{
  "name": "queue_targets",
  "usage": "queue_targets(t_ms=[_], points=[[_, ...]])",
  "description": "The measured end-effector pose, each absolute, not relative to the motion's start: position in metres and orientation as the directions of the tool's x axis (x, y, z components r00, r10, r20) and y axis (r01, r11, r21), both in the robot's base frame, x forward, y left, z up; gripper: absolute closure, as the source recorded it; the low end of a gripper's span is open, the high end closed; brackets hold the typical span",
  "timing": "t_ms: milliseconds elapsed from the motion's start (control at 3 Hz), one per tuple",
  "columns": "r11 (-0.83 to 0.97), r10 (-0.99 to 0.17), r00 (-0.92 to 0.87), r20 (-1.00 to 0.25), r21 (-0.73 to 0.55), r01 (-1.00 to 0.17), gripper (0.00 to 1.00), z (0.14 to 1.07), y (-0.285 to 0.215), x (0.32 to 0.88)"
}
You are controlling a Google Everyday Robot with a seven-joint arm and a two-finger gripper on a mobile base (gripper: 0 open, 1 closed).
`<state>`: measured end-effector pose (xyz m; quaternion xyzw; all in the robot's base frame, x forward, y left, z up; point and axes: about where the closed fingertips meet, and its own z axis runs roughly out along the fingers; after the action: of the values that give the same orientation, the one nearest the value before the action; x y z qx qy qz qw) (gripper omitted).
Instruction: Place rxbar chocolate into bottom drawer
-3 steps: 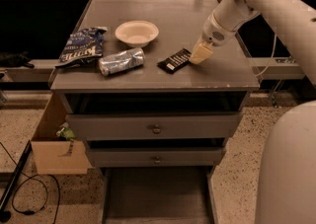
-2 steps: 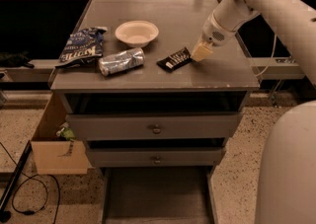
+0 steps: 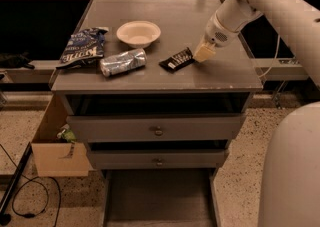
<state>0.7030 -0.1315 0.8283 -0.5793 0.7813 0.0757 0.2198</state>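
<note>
The rxbar chocolate (image 3: pixel 176 60), a black wrapper with white lettering, lies on the grey cabinet top (image 3: pixel 220 73) right of centre. My gripper (image 3: pixel 202 52) comes down from the upper right, and its tan tip meets the bar's right end. The bottom drawer (image 3: pixel 160 198) is pulled out at the cabinet's foot, directly below, and its flat floor shows nothing in it. Two knobbed drawers (image 3: pixel 158 131) above it sit slightly ajar.
A crushed silver can (image 3: pixel 122 62), a white bowl (image 3: pixel 138 33) and a blue chip bag (image 3: pixel 82 46) lie left of the bar. A cardboard box (image 3: pixel 55 148) stands against the cabinet's left side, with cables (image 3: pixel 22 196) on the floor. My white body (image 3: pixel 292 171) fills the lower right.
The gripper tip and the bar's right end have shifted slightly up in the view. The can, bowl, bag and drawers have not moved.
</note>
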Motion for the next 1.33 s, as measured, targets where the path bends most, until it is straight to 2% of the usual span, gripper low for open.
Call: queue_targets(t_ms=[333, 1000, 1333], points=[[0.312, -0.877, -0.224, -0.424, -0.151, -0.938, 1.0, 0.844, -0.143, 0.685], [0.311, -0.847, -0.167, -0.504, -0.217, -0.925, 1.0, 0.912, -0.185, 0.613], [0.303, -0.846, -0.159, -0.509, -0.215, -0.928, 1.0, 0.912, -0.184, 0.608]])
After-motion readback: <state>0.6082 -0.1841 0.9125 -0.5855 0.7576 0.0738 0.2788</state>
